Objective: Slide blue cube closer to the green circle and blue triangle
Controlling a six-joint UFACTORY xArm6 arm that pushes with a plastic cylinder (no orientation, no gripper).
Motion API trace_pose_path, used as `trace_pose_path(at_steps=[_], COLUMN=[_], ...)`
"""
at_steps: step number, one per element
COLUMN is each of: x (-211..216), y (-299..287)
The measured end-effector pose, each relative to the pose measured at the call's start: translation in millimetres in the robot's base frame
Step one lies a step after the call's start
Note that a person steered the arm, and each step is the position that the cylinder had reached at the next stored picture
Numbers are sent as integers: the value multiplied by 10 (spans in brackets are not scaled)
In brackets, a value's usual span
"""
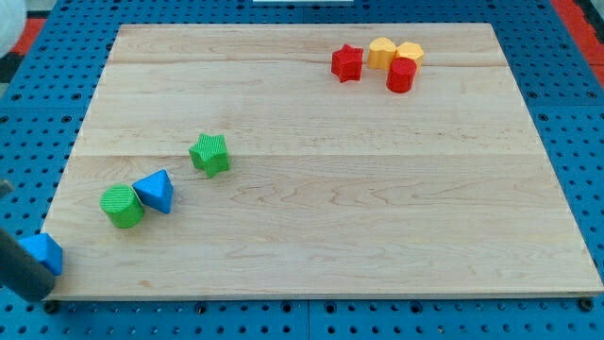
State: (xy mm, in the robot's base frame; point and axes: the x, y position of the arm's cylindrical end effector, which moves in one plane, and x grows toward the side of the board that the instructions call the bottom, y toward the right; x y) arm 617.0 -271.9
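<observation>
The blue cube [43, 252] sits at the board's bottom left corner, partly covered by my dark rod. My tip [36, 289] is just below and left of the cube, against it or very close; I cannot tell which. The green circle [123, 206] lies up and to the right of the cube. The blue triangle [156, 191] touches the green circle's right side.
A green star [209, 154] lies up and right of the blue triangle. At the view's top right is a cluster: a red star [347, 63], two yellow blocks [381, 51] [411, 52] and a red cylinder [401, 75]. The wooden board [330, 217] rests on a blue pegboard.
</observation>
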Motion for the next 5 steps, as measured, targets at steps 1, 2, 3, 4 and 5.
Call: trace_pose_path(at_steps=[1, 2, 3, 4, 5], x=[-1, -32, -142, -128, -15], y=[-31, -31, -32, 138, -248])
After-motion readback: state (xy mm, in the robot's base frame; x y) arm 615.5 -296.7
